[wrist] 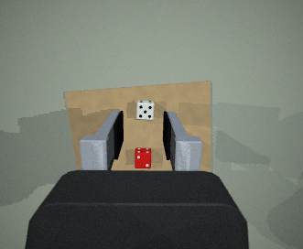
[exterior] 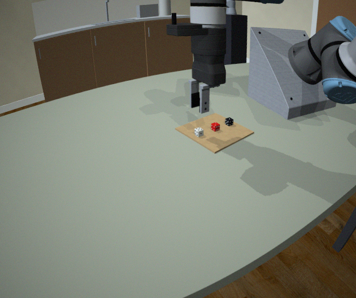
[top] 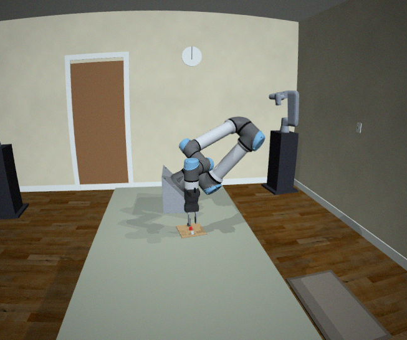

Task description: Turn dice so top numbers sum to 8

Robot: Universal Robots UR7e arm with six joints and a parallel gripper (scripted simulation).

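Note:
My gripper (top: 192, 223) (exterior: 199, 109) (wrist: 143, 125) is open and empty, pointing down above the dice. The white die (top: 192, 233) (exterior: 198, 131) (wrist: 145, 110) lies flat on the tan mat (top: 200, 232) (exterior: 215, 150) (wrist: 196, 92), with five pips on top. The red die (top: 191, 228) (exterior: 215, 126) (wrist: 143, 158) lies flat in the middle of the row; its top seems to show two. The black die (exterior: 229, 121) sits on the mat toward the robot base. Its top number is too small to read, and the gripper body hides it in the wrist view. The mat lies flat.
The mat rests on the pale green table (top: 174, 292) (exterior: 107, 192). The grey wedge-shaped robot mount (top: 172, 199) (exterior: 269, 79) stands behind the mat, beyond the black die. Arm shadows fall across the mat and table.

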